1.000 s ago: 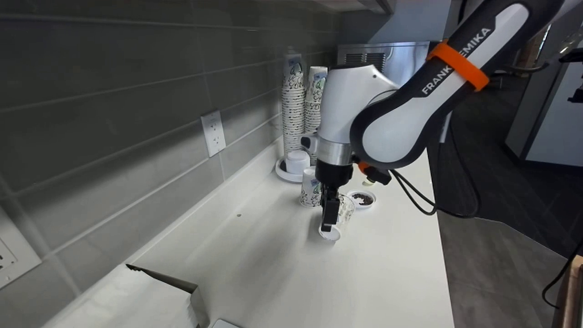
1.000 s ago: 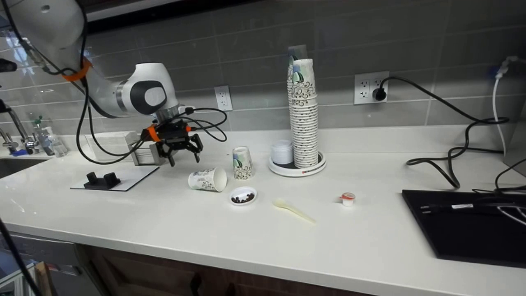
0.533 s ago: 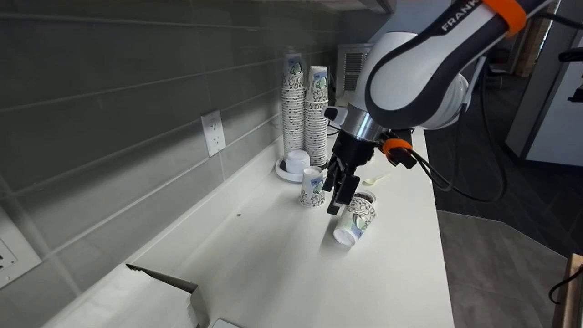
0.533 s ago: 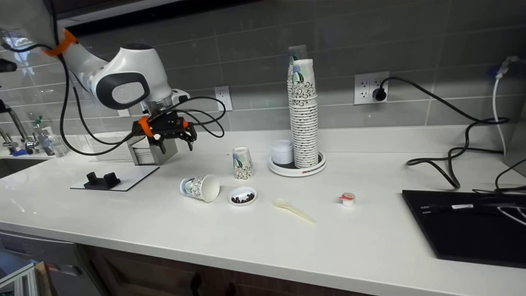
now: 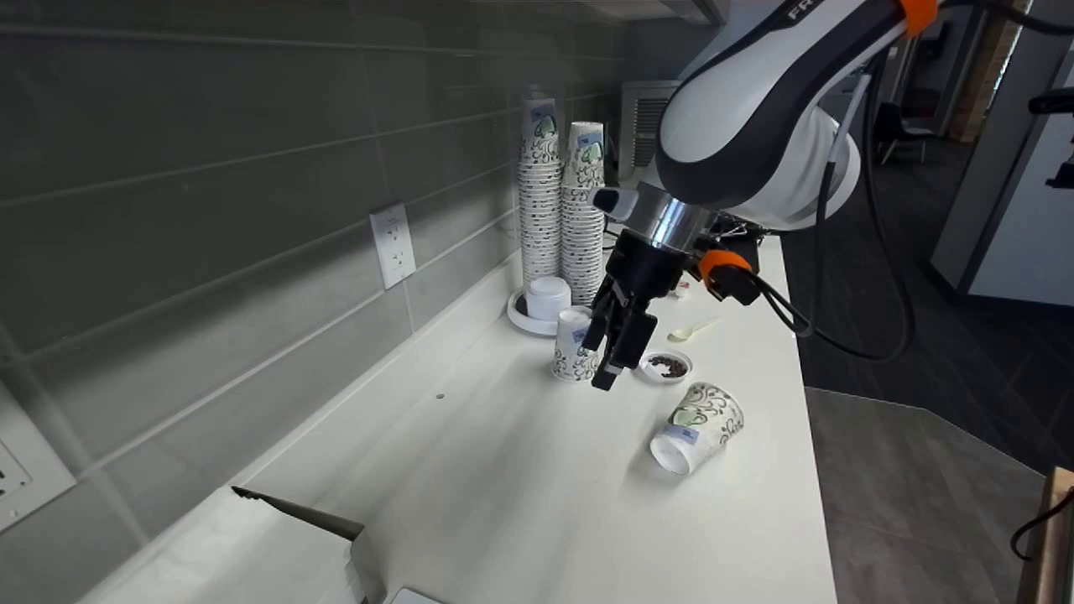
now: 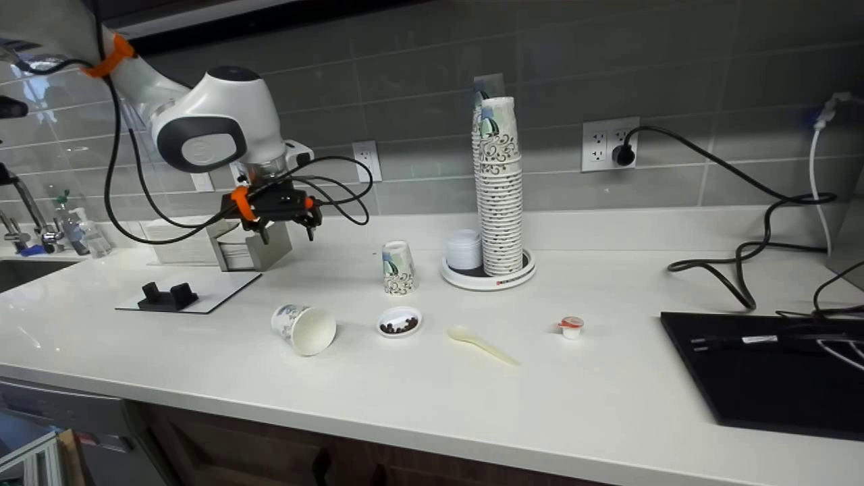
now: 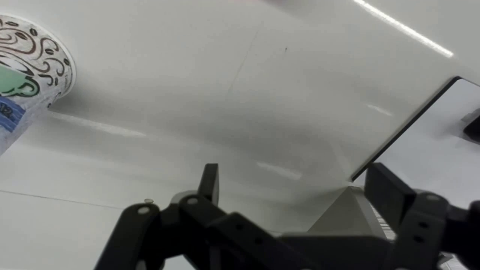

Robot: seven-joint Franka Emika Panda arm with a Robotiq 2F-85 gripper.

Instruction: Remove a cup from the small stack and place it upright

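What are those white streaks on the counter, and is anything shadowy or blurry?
Wrist view: the streaks look like glare on the glossy counter, with a soft shadow beside the tipped cup, and the jaws look slightly soft; in an exterior view, bright reflections show on the wall tiles at far left.

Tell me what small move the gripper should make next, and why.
I'd probably shift the open gripper away from the tiled wall until it hangs over the paper cup. That cup lies on its side rather than upright, and the gripper is apart from it, nearer the wall, holding nothing.
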